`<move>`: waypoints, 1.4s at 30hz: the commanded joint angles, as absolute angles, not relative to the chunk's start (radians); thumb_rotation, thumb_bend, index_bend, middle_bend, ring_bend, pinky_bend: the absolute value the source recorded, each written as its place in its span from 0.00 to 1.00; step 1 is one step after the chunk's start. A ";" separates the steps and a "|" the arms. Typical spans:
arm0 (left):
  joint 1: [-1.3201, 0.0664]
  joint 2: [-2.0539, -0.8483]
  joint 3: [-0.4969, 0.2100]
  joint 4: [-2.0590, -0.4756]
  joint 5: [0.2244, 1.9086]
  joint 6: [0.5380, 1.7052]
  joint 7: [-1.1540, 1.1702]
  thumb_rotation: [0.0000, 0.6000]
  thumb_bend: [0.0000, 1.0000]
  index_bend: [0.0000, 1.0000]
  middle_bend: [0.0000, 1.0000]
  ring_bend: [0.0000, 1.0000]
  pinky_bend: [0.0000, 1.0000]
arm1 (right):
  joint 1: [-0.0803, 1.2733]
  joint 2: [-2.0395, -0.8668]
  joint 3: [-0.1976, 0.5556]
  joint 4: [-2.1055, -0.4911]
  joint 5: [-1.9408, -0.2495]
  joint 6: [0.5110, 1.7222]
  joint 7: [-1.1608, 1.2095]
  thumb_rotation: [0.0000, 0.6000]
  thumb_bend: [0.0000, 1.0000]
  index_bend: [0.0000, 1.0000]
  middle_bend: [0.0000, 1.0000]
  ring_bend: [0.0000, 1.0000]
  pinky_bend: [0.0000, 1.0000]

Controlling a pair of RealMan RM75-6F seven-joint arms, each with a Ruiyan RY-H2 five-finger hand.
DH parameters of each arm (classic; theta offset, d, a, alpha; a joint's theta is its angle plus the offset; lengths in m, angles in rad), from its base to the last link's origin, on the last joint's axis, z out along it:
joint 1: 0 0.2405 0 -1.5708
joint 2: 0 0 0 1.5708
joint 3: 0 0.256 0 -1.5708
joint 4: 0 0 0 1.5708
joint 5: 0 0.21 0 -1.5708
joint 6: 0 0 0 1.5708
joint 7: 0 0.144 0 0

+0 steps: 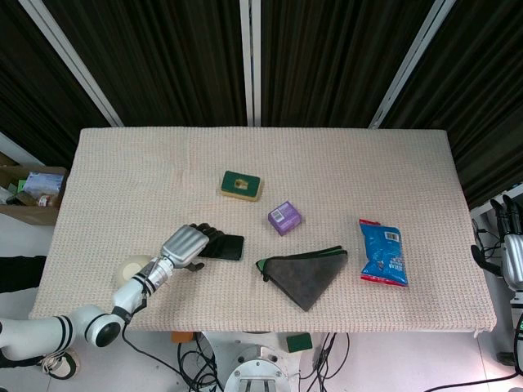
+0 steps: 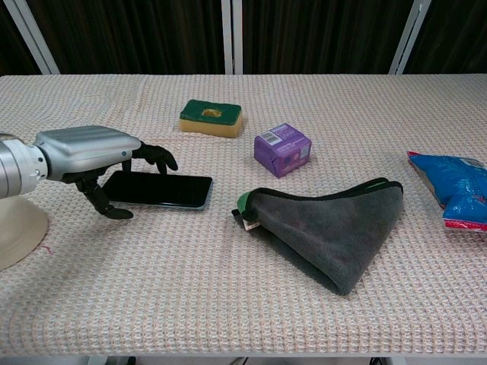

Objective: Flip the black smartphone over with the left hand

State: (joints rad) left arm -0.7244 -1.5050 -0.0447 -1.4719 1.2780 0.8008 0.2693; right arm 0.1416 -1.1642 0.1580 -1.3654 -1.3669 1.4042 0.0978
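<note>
The black smartphone (image 1: 227, 247) (image 2: 166, 190) lies flat, screen up, on the beige woven table cover, left of centre. My left hand (image 1: 185, 244) (image 2: 90, 149) arches over its left end. Its dark fingers (image 2: 156, 156) curve over the phone's far edge, and the thumb tip sits on the cloth just in front of the near edge. The phone's left end is hidden under the hand, and I see no firm grip on it. My right hand (image 1: 511, 245) hangs off the table's right side, fingers extended, holding nothing.
A green-and-yellow sponge (image 1: 240, 185) (image 2: 211, 118) lies behind the phone. To the right are a purple box (image 1: 284, 217) (image 2: 282, 149), a folded grey cloth (image 1: 304, 276) (image 2: 327, 228) and a blue snack bag (image 1: 382, 251) (image 2: 453, 186). A cream round object (image 1: 131, 268) (image 2: 14, 228) sits by my left wrist.
</note>
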 commanded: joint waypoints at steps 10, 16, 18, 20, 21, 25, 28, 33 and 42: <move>-0.749 -1.539 -0.052 -1.412 1.262 0.800 0.298 1.00 0.42 0.29 0.31 0.23 0.41 | 0.142 -1.166 0.156 -1.356 -1.357 1.389 0.096 1.00 0.31 0.00 0.00 0.00 0.00; -0.747 -1.557 -0.062 -1.384 1.272 0.822 0.268 1.00 0.66 0.38 0.40 0.31 0.49 | 0.146 -1.168 0.154 -1.350 -1.353 1.376 0.094 1.00 0.31 0.00 0.00 0.00 0.00; -0.746 -1.559 -0.065 -1.378 1.268 0.822 0.253 1.00 0.70 0.39 0.41 0.32 0.50 | 0.148 -1.169 0.154 -1.349 -1.353 1.373 0.093 1.00 0.31 0.00 0.00 0.00 0.00; -0.745 -1.557 -0.068 -1.377 1.267 0.823 0.241 1.00 0.74 0.40 0.42 0.33 0.51 | 0.149 -1.169 0.153 -1.349 -1.354 1.370 0.092 1.00 0.31 0.00 0.00 0.00 0.00; -0.743 -1.557 -0.071 -1.378 1.268 0.831 0.235 1.00 0.76 0.42 0.43 0.34 0.52 | 0.150 -1.169 0.152 -1.350 -1.354 1.368 0.091 1.00 0.32 0.00 0.00 0.00 0.00; -0.737 -1.550 -0.081 -1.388 1.278 0.856 0.209 1.00 0.79 0.45 0.46 0.37 0.55 | 0.152 -1.170 0.153 -1.351 -1.355 1.368 0.088 1.00 0.31 0.00 0.00 0.00 0.00; -0.734 -1.539 -0.090 -1.400 1.292 0.868 0.169 1.00 0.81 0.47 0.48 0.39 0.57 | 0.153 -1.171 0.152 -1.352 -1.355 1.366 0.087 1.00 0.31 0.00 0.00 0.00 0.00; -0.738 -1.538 -0.107 -1.380 1.315 0.881 0.096 1.00 0.81 0.52 0.52 0.43 0.60 | 0.155 -1.172 0.152 -1.351 -1.356 1.366 0.087 1.00 0.31 0.00 0.00 0.00 0.00; -0.772 -1.561 -0.164 -1.300 1.286 0.865 0.043 1.00 0.82 0.55 0.56 0.46 0.64 | 0.157 -1.167 0.157 -1.351 -1.351 1.364 0.088 1.00 0.31 0.00 0.00 0.00 0.00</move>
State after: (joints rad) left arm -0.7662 -1.5559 -0.1559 -1.3090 1.2931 0.8686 0.0494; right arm 0.1567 -1.1670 0.1565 -1.3507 -1.3512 1.3634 0.0875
